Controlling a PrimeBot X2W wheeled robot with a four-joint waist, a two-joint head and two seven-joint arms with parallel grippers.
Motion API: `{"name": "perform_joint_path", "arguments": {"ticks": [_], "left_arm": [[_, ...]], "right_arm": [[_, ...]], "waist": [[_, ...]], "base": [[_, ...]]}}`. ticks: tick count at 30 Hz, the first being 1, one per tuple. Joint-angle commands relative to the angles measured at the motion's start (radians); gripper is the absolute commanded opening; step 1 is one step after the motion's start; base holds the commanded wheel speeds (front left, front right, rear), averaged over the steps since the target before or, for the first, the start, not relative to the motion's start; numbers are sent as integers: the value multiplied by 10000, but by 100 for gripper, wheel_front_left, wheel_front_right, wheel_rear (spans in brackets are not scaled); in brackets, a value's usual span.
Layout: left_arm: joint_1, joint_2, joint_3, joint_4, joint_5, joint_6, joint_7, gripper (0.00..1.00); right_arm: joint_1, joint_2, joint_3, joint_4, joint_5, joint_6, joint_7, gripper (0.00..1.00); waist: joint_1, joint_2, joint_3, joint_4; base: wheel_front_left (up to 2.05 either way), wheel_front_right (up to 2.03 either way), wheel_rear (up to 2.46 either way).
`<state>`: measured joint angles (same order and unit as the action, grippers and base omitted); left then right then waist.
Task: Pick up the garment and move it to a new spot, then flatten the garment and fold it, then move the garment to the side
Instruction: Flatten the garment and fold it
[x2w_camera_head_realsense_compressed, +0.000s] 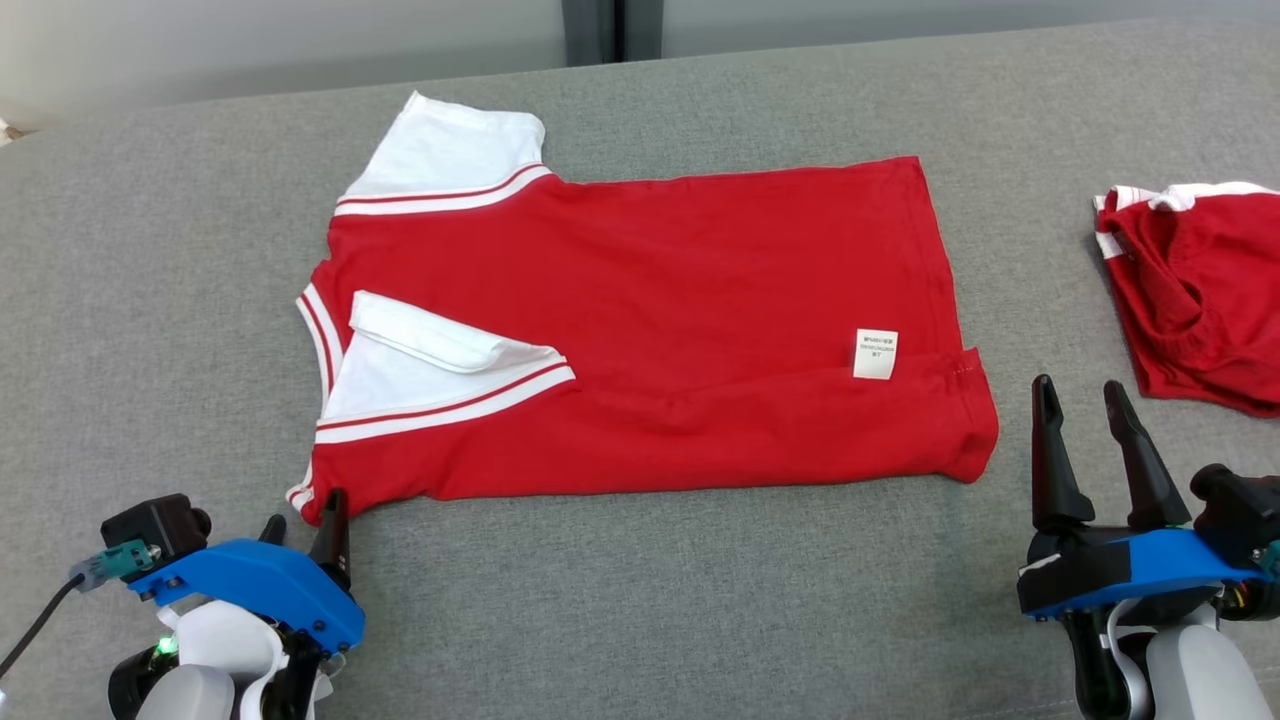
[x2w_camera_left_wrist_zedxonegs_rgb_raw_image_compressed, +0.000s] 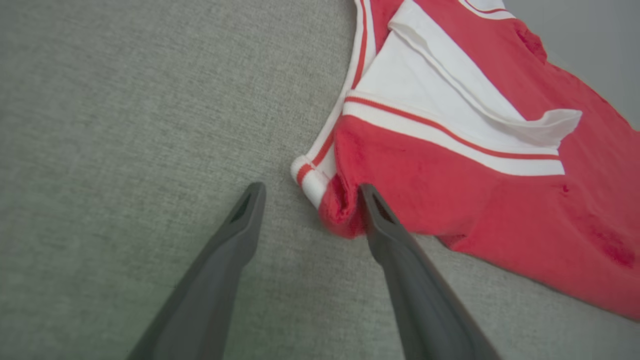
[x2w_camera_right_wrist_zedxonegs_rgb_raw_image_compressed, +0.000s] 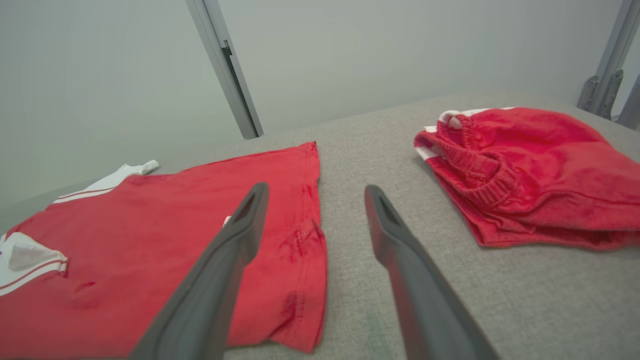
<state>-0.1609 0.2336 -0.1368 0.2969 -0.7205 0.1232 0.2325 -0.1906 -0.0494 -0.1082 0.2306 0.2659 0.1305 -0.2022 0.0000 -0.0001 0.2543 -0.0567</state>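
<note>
A red shirt (x2w_camera_head_realsense_compressed: 660, 320) with white sleeves and striped trim lies spread flat on the grey cushion, one white sleeve folded in over the body, a white label near its right hem. My left gripper (x2w_camera_head_realsense_compressed: 303, 528) is open at the shirt's near left corner (x2w_camera_left_wrist_zedxonegs_rgb_raw_image_compressed: 332, 210); that corner lies between the two fingers, its right fingertip (x2w_camera_left_wrist_zedxonegs_rgb_raw_image_compressed: 372, 200) touching the cloth. My right gripper (x2w_camera_head_realsense_compressed: 1080, 400) stands open just off the shirt's near right corner (x2w_camera_right_wrist_zedxonegs_rgb_raw_image_compressed: 295, 300), above bare cushion, nothing between its fingers.
A second red garment (x2w_camera_head_realsense_compressed: 1195, 290) with an elastic waistband and white trim lies crumpled at the right edge (x2w_camera_right_wrist_zedxonegs_rgb_raw_image_compressed: 525, 175). The grey cushion (x2w_camera_head_realsense_compressed: 640, 600) stretches wide in front of and left of the shirt. A pale wall with a dark post (x2w_camera_right_wrist_zedxonegs_rgb_raw_image_compressed: 225, 65) stands behind.
</note>
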Motion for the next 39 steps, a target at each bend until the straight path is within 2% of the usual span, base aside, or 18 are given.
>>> {"name": "perform_joint_path", "arguments": {"ticks": [1,2,3,4,5,6,12,23,24,26,27,28,29,34,39], "left_arm": [[75,0,37,-34,-67,0,54,100],[122,-50,68,-114,-149,-43,60,100],[140,-81,106,-169,-215,-49,52,90],[141,-82,116,-217,-248,-37,59,58],[118,-86,90,-273,-244,-66,47,22],[80,-117,78,-324,-271,-121,-15,0],[-94,-190,-9,-474,-254,-254,-214,0],[62,-178,34,-803,-268,-313,-559,0],[84,-173,63,-816,-300,-318,-605,0],[146,-156,110,-840,-336,-311,-667,0],[181,-152,122,-858,-341,-305,-698,0],[224,-142,128,-876,-341,-298,-714,0],[267,-133,132,-902,-334,-293,-750,0],[449,-74,29,-1262,-284,-387,-784,0],[930,43,34,-2299,-397,-391,-630,0]], "right_arm": [[102,-22,-3,-27,-22,5,21,100],[96,-22,-4,-5,-36,5,35,100],[100,-22,2,48,-82,5,99,100],[104,-22,14,117,-142,5,152,100],[100,-22,28,200,-214,5,248,100],[77,-22,20,321,-252,5,349,100],[-373,-20,119,1638,-397,5,861,100],[-1422,-2,415,4156,49,6,1253,100],[-1502,1,478,4336,92,6,1302,95],[-1670,8,523,4669,-12,6,1295,47],[-1752,21,587,4829,-3,10,1334,35],[-1832,35,655,4972,5,16,1371,9],[-1904,35,664,5069,3,16,1382,0],[-2077,-22,651,4942,157,11,1296,0],[-1443,-169,327,3671,554,5,1855,0]], "waist": [[0,1,6,-13],[0,1,19,-27],[0,1,31,-36],[0,1,40,-40],[0,1,50,-42],[0,1,63,-41],[0,1,123,30],[0,1,122,339],[0,1,102,357],[0,1,31,379],[0,1,-8,391],[0,1,-56,403],[0,1,-100,414],[0,1,-407,474],[0,1,-788,530]], "base": [[0,0,0],[0,0,0],[0,0,0],[0,0,0],[0,0,0],[0,0,0],[0,0,0],[0,0,0],[0,0,0],[0,0,0],[0,0,0],[0,0,0],[0,0,0],[0,0,0],[0,0,0]]}}
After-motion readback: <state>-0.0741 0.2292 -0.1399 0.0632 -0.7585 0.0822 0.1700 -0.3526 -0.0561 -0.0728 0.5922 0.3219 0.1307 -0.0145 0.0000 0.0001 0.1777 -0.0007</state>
